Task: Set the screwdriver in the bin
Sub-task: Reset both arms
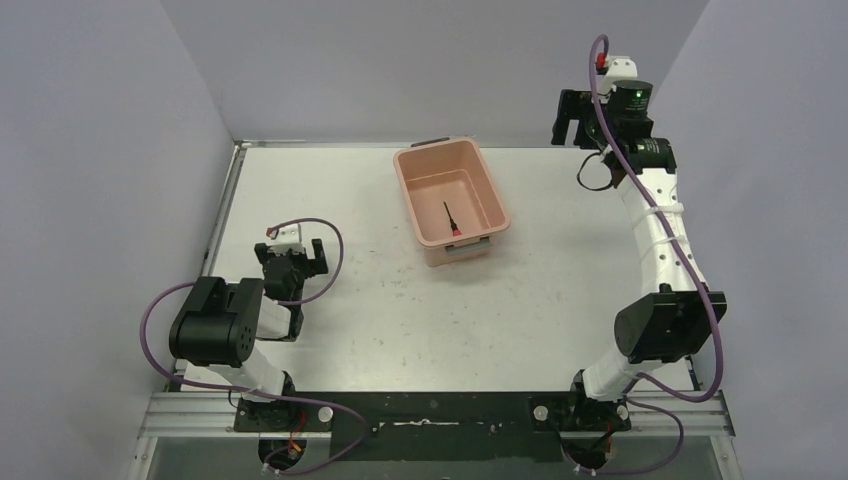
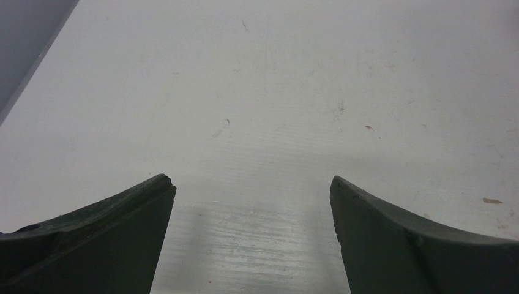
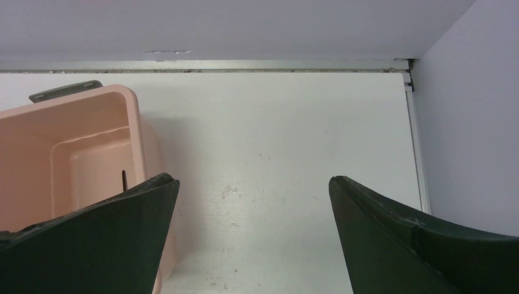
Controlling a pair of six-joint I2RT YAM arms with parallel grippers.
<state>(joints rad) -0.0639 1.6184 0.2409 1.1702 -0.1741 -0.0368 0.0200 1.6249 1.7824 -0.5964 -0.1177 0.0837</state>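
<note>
The salmon-pink bin [image 1: 408, 200] stands at the middle back of the table. Inside it the screwdriver [image 1: 451, 221] lies flat on the bin's floor, its red handle toward the near end and its black shaft pointing away. My right gripper [image 1: 575, 135] hangs high at the back right, apart from the bin, open and empty. In the right wrist view the bin [image 3: 138, 122] sits to the left of my open gripper [image 3: 252, 184], and a sliver of the screwdriver's shaft [image 3: 123, 179] shows inside. My left gripper [image 1: 291, 256] rests low at the left, open [image 2: 252, 184] over bare table.
Grey walls enclose the table on the left, back and right. A metal rail [image 3: 202, 64] runs along the back edge. The bin's grey handles [image 1: 433, 143] stick out at its short ends. The white tabletop [image 1: 560, 280] is scuffed.
</note>
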